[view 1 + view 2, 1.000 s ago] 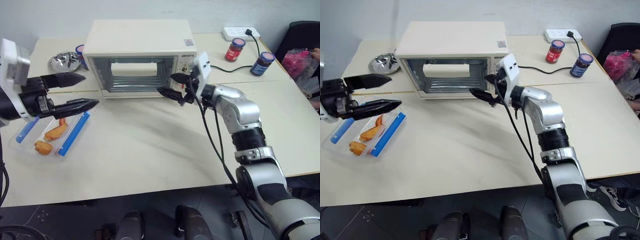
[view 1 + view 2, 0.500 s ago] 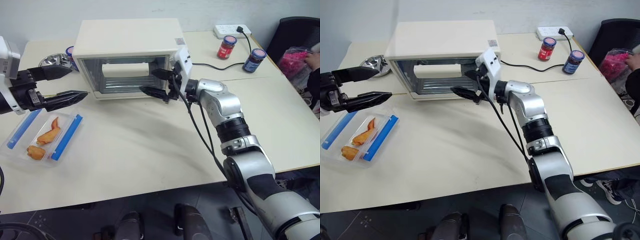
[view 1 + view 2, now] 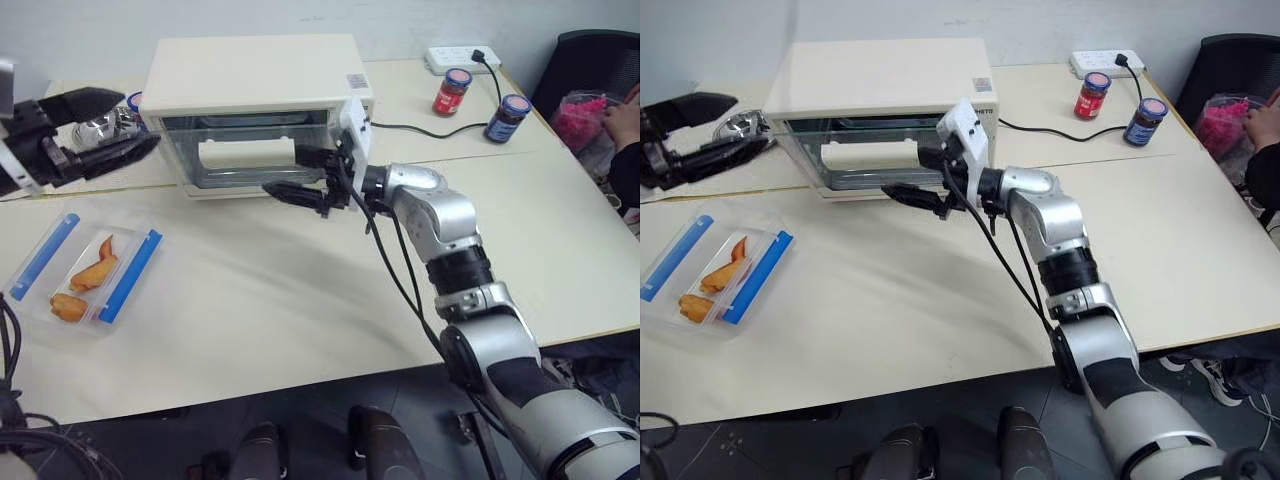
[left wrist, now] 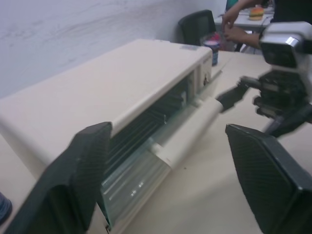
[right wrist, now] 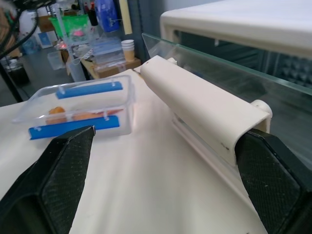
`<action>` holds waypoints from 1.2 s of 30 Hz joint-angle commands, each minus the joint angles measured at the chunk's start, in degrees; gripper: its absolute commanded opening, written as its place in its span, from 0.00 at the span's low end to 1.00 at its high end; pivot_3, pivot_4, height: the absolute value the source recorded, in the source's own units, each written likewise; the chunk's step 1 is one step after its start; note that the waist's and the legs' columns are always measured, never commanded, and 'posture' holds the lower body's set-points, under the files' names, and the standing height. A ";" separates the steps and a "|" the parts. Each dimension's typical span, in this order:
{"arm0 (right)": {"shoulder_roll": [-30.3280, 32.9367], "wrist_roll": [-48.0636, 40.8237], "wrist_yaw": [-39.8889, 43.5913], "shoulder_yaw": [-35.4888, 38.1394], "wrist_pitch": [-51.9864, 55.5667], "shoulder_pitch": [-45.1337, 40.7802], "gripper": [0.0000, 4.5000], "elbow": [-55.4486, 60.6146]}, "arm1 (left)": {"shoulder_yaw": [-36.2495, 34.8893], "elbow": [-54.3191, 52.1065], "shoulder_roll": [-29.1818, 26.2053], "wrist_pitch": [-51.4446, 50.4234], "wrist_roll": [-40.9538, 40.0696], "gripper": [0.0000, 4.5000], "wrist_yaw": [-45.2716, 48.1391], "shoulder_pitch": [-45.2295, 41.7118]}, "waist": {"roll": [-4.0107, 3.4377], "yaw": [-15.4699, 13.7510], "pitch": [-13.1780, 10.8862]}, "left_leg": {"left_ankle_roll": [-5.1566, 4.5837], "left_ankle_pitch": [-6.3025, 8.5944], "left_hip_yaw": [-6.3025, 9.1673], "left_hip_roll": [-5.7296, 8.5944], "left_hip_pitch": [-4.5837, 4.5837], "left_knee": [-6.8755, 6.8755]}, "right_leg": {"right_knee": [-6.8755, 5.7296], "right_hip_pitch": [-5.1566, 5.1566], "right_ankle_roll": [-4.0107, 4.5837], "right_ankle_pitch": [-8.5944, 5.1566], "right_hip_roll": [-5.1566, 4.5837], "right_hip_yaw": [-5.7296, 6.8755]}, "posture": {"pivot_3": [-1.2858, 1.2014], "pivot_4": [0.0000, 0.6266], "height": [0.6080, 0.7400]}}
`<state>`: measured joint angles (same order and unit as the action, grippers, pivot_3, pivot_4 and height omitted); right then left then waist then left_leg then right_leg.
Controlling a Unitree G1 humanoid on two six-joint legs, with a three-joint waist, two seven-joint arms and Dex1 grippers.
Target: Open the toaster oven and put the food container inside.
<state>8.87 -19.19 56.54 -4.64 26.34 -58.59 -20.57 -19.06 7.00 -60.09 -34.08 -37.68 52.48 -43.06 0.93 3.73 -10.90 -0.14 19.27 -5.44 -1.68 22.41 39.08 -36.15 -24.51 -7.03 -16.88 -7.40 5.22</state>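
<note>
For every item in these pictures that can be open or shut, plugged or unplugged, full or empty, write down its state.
toaster oven: door partly open, tilted outward.
food container: lid on, fried pieces inside, lying on the table.
left gripper: open, empty.
right gripper: open, by the door handle.
three jars: lids on.
power strip: one plug in.

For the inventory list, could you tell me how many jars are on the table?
3 for certain: a red jar and a blue jar, both right of the toaster oven; another sits partly hidden behind its left side.
</note>
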 commanded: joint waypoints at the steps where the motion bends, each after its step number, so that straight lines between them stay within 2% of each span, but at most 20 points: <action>1: 0.07 -3.32 2.31 -1.34 1.16 1.24 1.00 10.33 | 2.10 2.89 0.54 3.76 4.21 0.59 -0.69 -3.81 | 0.00 0.35 0.00 | 0.00 0.00 -0.02 0.00 0.00 0.00 | 0.00 0.00 0.00 0.00 0.00 0.00 | 0.52 0.24 1.00; 5: 1.31 -4.21 3.28 -2.87 3.21 5.75 1.00 16.57 | 7.13 7.44 2.36 7.97 9.46 0.31 1.11 -7.35 | 0.00 0.97 0.00 | 0.00 0.00 -0.01 0.01 -0.01 -0.01 | -0.03 -0.02 0.00 0.00 -0.01 0.10 | 0.52 0.24 1.00; 10: 1.88 -3.74 2.28 -3.93 3.72 8.16 1.00 18.91 | 13.60 12.61 4.27 15.64 17.79 0.01 3.28 -9.58 | 0.00 1.13 0.00 | 0.00 0.00 -0.04 0.00 -0.01 -0.01 | -0.04 -0.05 0.00 0.00 -0.01 0.18 | 0.52 0.24 1.00; 14: 1.81 -3.86 1.09 -4.00 4.15 9.36 1.00 20.16 | 16.39 16.46 5.67 19.31 21.81 0.01 4.83 -11.84 | 0.01 0.98 0.00 | 0.00 0.00 -0.04 0.01 0.00 0.02 | -0.04 -0.04 0.00 0.00 -0.05 0.25 | 0.52 0.24 1.00; 22: 2.95 -2.66 -2.90 -3.00 4.50 10.63 1.00 21.44 | 17.29 17.27 6.87 20.89 23.88 0.01 8.71 -12.27 | 0.01 0.91 0.00 | 0.00 0.00 0.01 0.02 0.01 0.04 | -0.08 -0.03 0.00 0.00 -0.20 0.61 | 0.52 0.24 1.00; 31: 16.19 -5.05 -2.70 1.09 10.35 18.90 1.00 30.76 | 16.20 8.73 7.05 15.79 21.76 0.01 11.08 -8.03 | 0.03 -0.69 0.02 | -0.01 0.01 0.03 0.03 0.00 0.15 | -0.15 0.02 0.00 0.00 -0.27 0.63 | 0.52 0.24 1.00; 36: 25.76 -14.53 1.02 7.28 18.66 25.60 1.00 41.89 | 15.92 -0.64 5.87 11.67 21.13 0.01 11.57 -0.45 | 0.03 -1.39 0.02 | -0.02 0.01 0.01 0.02 -0.02 0.19 | -0.23 0.02 0.01 0.00 -0.28 0.61 | 0.52 0.24 1.00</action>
<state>33.30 -29.48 56.14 -0.52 42.95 -33.01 16.39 -1.71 10.02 -52.83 -21.32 -15.58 63.89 -44.32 0.96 2.34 -10.88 -0.16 19.28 -5.44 -1.66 22.38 39.26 -36.37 -24.48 -7.02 -16.88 -7.67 5.82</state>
